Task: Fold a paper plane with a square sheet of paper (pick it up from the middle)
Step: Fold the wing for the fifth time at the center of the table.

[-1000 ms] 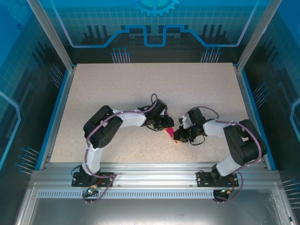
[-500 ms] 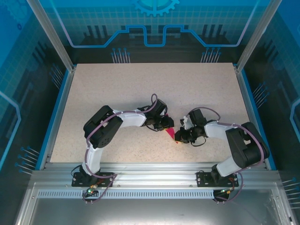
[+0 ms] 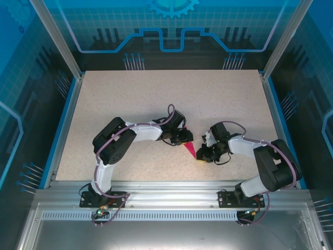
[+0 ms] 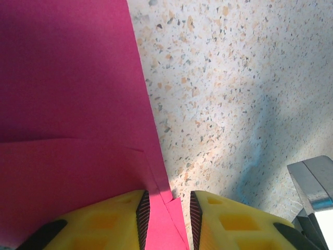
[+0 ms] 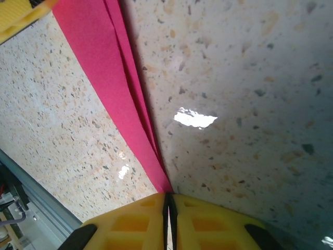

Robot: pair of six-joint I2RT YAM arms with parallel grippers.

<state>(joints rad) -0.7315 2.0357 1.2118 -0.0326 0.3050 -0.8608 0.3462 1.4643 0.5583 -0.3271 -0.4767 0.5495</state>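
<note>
The magenta-pink paper [image 3: 190,149] is folded into a slim pointed dart shape and lies between the two grippers at the table's near middle. My right gripper [image 3: 201,155] is shut on its pointed end; in the right wrist view the layered paper [image 5: 112,88] narrows into the shut pads of the right gripper [image 5: 168,204]. My left gripper [image 3: 184,138] is at the wider end. In the left wrist view the paper [image 4: 67,99] spreads flat with creases. One corner lies between the parted yellow fingers of the left gripper [image 4: 166,219], with a small gap on the right side.
The speckled beige table [image 3: 156,99] stretches far behind both arms. Blue rails [image 3: 61,130] edge it left and right, and an aluminium frame [image 3: 166,190] runs along the near side. A yellow finger [image 5: 21,15] of the left gripper shows at the right wrist view's top left corner.
My right gripper has slid slightly rightward and nearer along the paper to its tip, and its elbow has swung out. The left arm has stayed put.
</note>
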